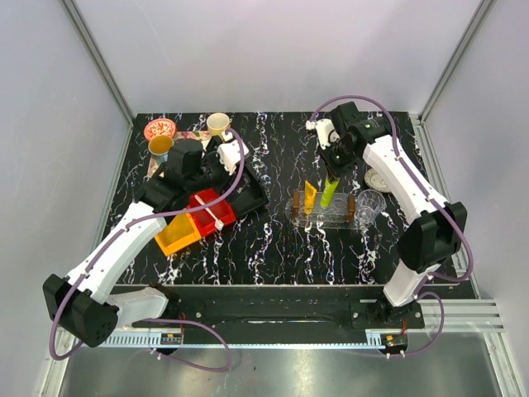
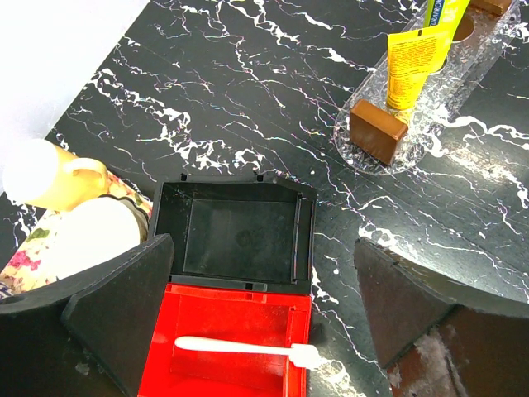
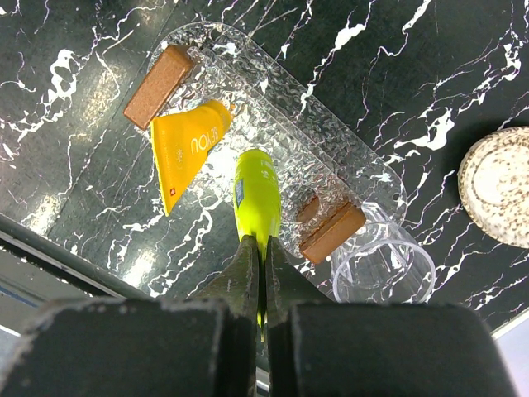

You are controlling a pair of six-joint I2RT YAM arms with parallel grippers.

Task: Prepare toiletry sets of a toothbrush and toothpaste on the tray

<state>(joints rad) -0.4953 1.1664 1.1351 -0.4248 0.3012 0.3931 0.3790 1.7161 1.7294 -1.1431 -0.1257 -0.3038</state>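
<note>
A: How does the toothpaste look?

B: Two small tubes. The orange-yellow tube [image 3: 186, 149] stands flat end up in the clear rack [image 3: 159, 87] on the oval tray [image 3: 331, 124]. The lime green tube [image 3: 256, 194] stands just beside it, its flat end pinched by the right gripper [image 3: 263, 248], fingers pressed together.

A: And the toothbrush [image 2: 244, 347]?

B: A slim white stick lying flat in the red bin [image 2: 215, 318]. The left gripper [image 2: 263, 242] hangs over it, jaws spread wide, holding nothing.

A: Room to move?

B: A clear cup [image 3: 382, 269] crowds the rack's far brown end, perhaps touching; I cannot tell. The black bin [image 2: 240, 194] abuts the red one. Bare worktop [image 1: 273, 248] lies between the bins and the tray.
</note>
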